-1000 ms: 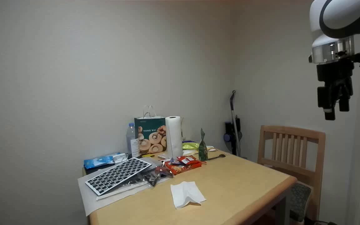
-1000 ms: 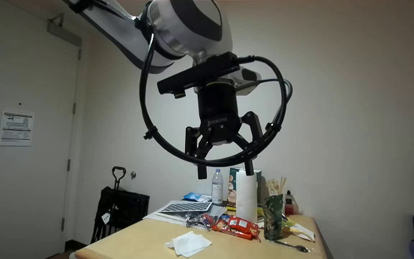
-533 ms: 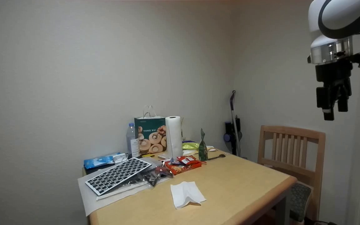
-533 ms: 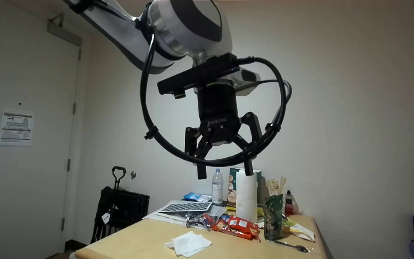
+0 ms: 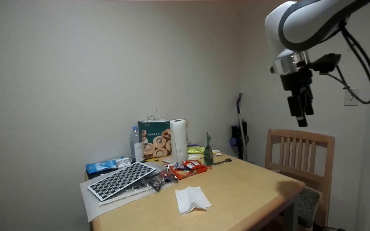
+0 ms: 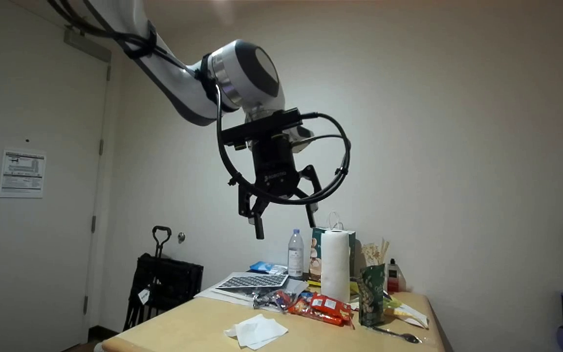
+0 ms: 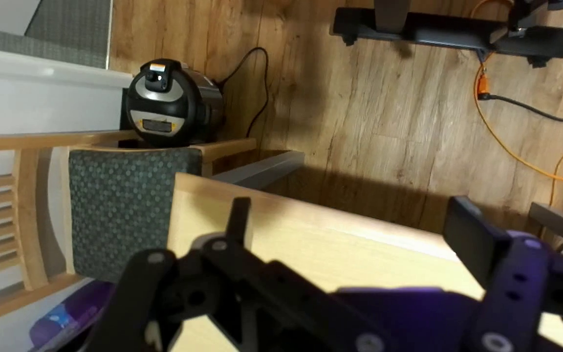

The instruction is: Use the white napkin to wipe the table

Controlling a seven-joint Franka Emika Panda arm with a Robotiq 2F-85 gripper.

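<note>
The wiping seems not begun yet. The hand (image 6: 286,231) is wide and holds nothing, high above the bench (image 5: 246,186); the white napkin (image 5: 190,199) lies well apart, inward from the visible edges. Grasping and wiping both remain.

Green paper bag (image 5: 154,139) reads "TONG SUI" in an exterior view | gripper (image 6: 286,230) reads "ROBOTIQ" in an exterior view | notice (image 6: 21,176) on door (image 6: 52,234), bottle label (image 6: 295,260), dark-green pouch (image 6: 372,296) bear print too small to read
</note>
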